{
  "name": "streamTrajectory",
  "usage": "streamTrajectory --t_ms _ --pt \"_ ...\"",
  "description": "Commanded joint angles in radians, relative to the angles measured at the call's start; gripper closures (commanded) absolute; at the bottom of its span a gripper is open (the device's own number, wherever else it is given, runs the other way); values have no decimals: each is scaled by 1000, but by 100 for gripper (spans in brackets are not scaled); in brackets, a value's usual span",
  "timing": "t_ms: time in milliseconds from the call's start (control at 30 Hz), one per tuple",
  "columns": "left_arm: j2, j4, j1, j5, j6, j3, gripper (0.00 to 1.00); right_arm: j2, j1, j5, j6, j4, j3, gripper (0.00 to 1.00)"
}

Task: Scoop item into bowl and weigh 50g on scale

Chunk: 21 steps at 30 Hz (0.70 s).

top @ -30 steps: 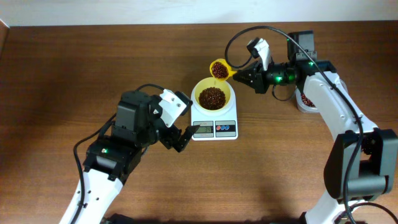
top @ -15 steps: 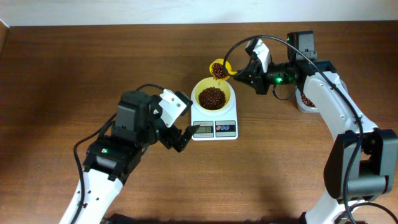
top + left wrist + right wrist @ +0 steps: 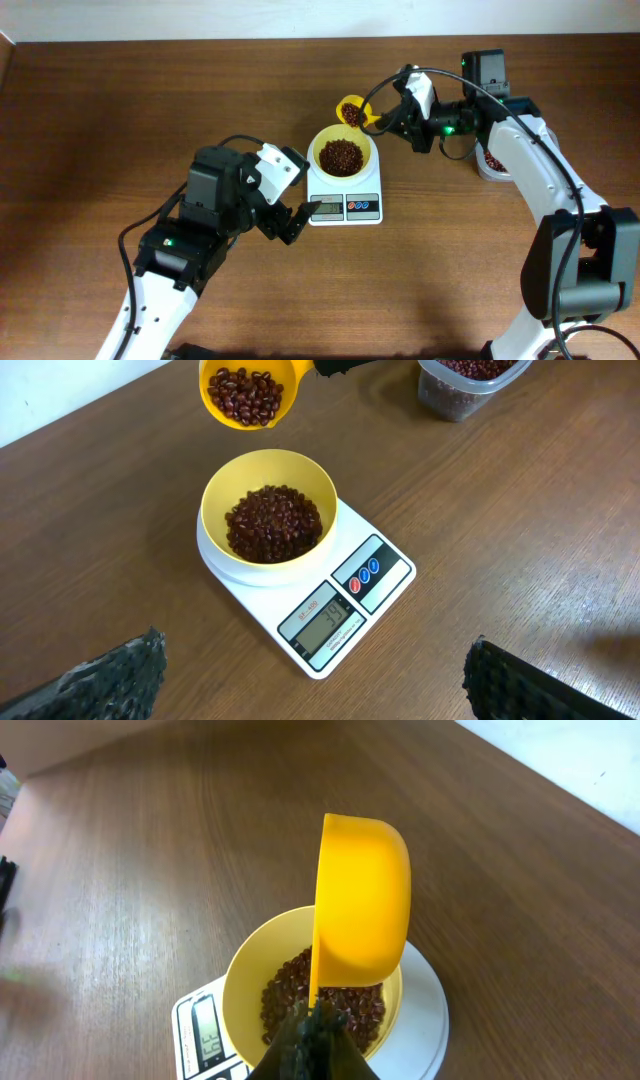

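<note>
The pale yellow bowl (image 3: 342, 152) (image 3: 267, 508) (image 3: 245, 982) sits on the white scale (image 3: 345, 205) (image 3: 345, 610) (image 3: 200, 1030) and holds a heap of red-brown beans (image 3: 341, 155) (image 3: 274, 523) (image 3: 290, 995). The scale's display reads 39. My right gripper (image 3: 388, 121) (image 3: 312, 1020) is shut on the handle of a yellow scoop (image 3: 352, 111) (image 3: 245, 392) (image 3: 362, 900), held above the bowl's far rim with beans in it. My left gripper (image 3: 290, 222) (image 3: 310, 685) is open and empty, by the scale's front-left corner.
A clear plastic container (image 3: 490, 160) (image 3: 465, 385) with more beans stands at the right, partly hidden under my right arm. The table's far edge meets a white wall.
My right gripper has turned the scoop slightly above the bowl's far rim. The left arm has not moved.
</note>
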Motion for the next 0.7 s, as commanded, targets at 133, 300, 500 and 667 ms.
streamTrajectory --t_ms 133,300,500,667 --pt "3 1 5 4 -13 -5 1 4 10 -6 -48 2 12 96" --pt "3 1 5 4 -13 -5 1 4 10 -6 -62 10 12 96" --pt "3 1 5 4 -13 -5 1 4 10 -6 -84 10 12 96" --pt "3 1 5 4 -13 -5 1 4 10 -6 -114 10 12 96"
